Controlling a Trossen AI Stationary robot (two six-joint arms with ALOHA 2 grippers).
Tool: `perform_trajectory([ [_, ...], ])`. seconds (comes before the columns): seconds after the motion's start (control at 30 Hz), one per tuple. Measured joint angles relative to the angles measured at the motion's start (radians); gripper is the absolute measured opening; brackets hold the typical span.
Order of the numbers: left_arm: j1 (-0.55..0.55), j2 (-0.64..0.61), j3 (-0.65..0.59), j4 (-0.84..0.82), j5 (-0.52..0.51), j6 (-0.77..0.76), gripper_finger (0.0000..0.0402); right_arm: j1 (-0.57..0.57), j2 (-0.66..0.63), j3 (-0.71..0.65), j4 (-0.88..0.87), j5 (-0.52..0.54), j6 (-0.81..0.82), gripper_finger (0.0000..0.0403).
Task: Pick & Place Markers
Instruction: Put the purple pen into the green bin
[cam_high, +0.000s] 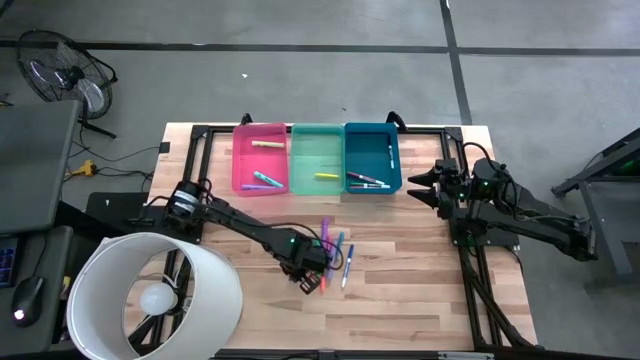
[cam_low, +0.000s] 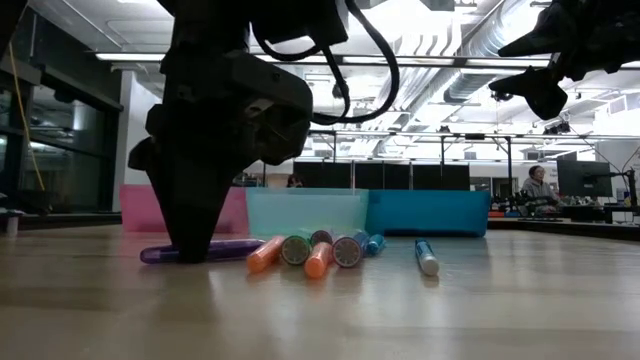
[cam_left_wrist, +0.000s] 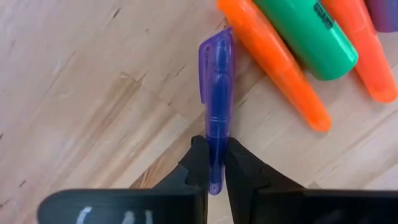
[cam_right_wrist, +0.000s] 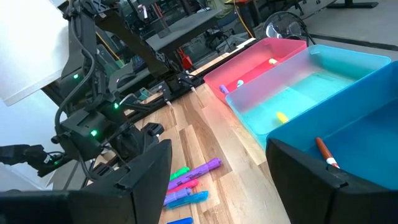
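Observation:
A purple marker (cam_left_wrist: 216, 93) lies on the wooden table beside orange (cam_left_wrist: 280, 62) and green (cam_left_wrist: 308, 34) markers. My left gripper (cam_left_wrist: 214, 158) stands over it, pointing down, shut on it. In the high view, the left gripper (cam_high: 312, 275) is at the left side of the loose cluster of markers (cam_high: 337, 255). Pink (cam_high: 260, 157), green (cam_high: 316, 158) and blue (cam_high: 372, 157) bins stand in a row at the table's far side, each with markers inside. My right gripper (cam_high: 420, 185) hangs open above the table, to the right of the blue bin. My left gripper pinches the purple marker's barrel (cam_left_wrist: 215, 143) between its two fingers, close to the end away from the cap (cam_left_wrist: 216, 53). The fingers come from above, pointing down, one on each long side. The marker lies flat on the table (cam_low: 200, 251).
A large white round lampshade (cam_high: 155, 295) stands at the table's near left corner. Several more markers (cam_low: 320, 255) lie side by side just right of the held one; a blue and white one (cam_low: 426, 257) lies apart. Bare wood lies toward the near right.

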Motion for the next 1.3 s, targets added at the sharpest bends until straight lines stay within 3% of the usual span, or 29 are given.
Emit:
perform_trajectory([
  [0.83, 0.088, -0.112, -0.003, -0.068, -0.066, 0.061, 0.0022, 0.0, 0.0, 0.0, 0.0, 0.0, 0.0, 0.025],
  [1.1, 0.172, -0.181, 0.005, -0.08, -0.106, 0.13, 0.0022, 0.0, 0.0, 0.0, 0.0, 0.0, 0.0, 0.025],
  [1.3, 0.291, -0.183, 0.132, -0.203, -0.162, 0.274, 0.0022, 0.0, 0.0, 0.0, 0.0, 0.0, 0.0, 0.025],
])
